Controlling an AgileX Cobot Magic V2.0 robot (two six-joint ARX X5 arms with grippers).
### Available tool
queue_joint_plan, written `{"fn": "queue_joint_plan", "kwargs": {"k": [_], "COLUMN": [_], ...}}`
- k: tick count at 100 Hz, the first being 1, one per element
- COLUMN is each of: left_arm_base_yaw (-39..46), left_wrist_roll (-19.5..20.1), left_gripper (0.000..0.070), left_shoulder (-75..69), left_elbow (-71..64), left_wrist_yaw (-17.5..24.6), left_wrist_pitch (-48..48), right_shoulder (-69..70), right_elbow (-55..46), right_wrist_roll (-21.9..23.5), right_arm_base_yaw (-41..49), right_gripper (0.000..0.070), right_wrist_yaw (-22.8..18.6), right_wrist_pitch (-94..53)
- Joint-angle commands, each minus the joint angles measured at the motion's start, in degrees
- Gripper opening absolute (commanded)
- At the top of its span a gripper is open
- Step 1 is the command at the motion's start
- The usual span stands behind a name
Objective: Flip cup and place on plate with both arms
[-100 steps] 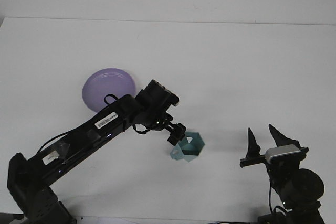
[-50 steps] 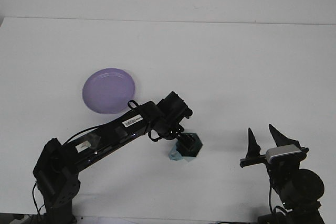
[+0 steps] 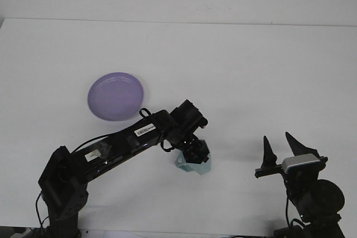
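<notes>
Pretty bright, even light from overhead here; the white table [image 3: 251,65] nearly washes out, my arms throw only faint soft shadows, focus decent.

A white worktop [image 3: 251,71] carries a purple plate [image 3: 115,96] at left-centre and a teal cup [image 3: 195,161] nearer the front. The left arm reaches in from the lower left, and the left gripper [image 3: 192,150] sits down on the cup, covering its top. Plate and cup lie well apart. The right gripper [image 3: 279,149] stands at the lower right, its two dark fingers [image 3: 269,150] spread and pointing up, holding nothing.
</notes>
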Motion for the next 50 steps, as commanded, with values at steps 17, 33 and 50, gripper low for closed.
{"fn": "queue_joint_plan", "kwargs": {"k": [17,33,50], "left_arm_base_yaw": [2.62,7.76,16.41], "left_wrist_roll": [0.83,2.05,2.95], "left_gripper": [0.0013,0.0013,0.0013], "left_shoulder": [-1.44,-4.63,-8.87], "left_elbow": [5.53,7.96,8.37], "left_wrist_yaw": [-1.92,-5.4,-7.45], "left_wrist_pitch": [-5.9,-10.58,-13.03], "right_shoulder": [0.33,0.33,0.33], "right_elbow": [-0.09,-0.09,-0.09], "right_wrist_roll": [0.79,0.76,0.79], "right_arm_base_yaw": [0.0,0.0,0.0], "right_gripper": [0.0412,0.0412,0.0412], "right_wrist_yaw": [0.22,0.22,0.22], "right_wrist_pitch": [0.5,0.48,0.37]}}
